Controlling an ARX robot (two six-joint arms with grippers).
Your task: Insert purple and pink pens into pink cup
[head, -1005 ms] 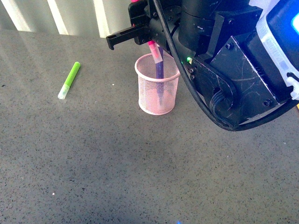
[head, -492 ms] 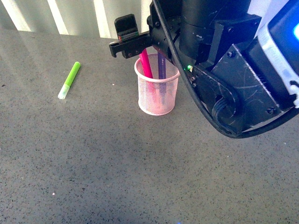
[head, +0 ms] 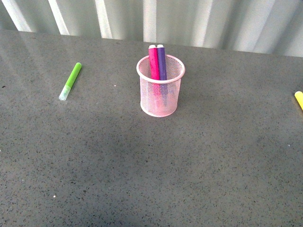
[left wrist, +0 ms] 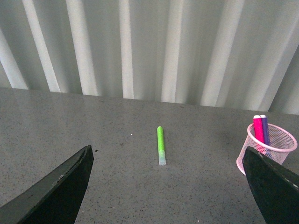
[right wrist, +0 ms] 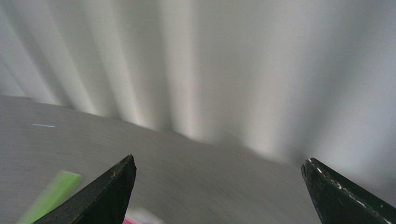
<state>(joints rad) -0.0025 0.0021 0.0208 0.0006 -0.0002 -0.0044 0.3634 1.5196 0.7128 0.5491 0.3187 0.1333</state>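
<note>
The pink cup (head: 160, 92) stands upright near the table's middle. The pink pen (head: 154, 62) and the purple pen (head: 162, 62) stand inside it side by side, leaning on the far rim, tops above the rim. Neither arm shows in the front view. In the left wrist view the cup (left wrist: 268, 148) with both pens shows beside one finger; my left gripper (left wrist: 172, 196) is open and empty above the table. My right gripper (right wrist: 224, 196) is open and empty; its view is blurred, with a pink scrap at its lower edge that I cannot identify.
A lime-green marker (head: 70, 81) lies on the table left of the cup and shows in the left wrist view (left wrist: 160, 145). A yellow marker's end (head: 299, 100) pokes in at the right edge. A corrugated white wall (head: 189, 19) backs the grey table (head: 142, 165).
The right arm let go of the pink pen into the cup beside the purple pen, then pulled back out of the front view. The pens now stand free in the cup.
</note>
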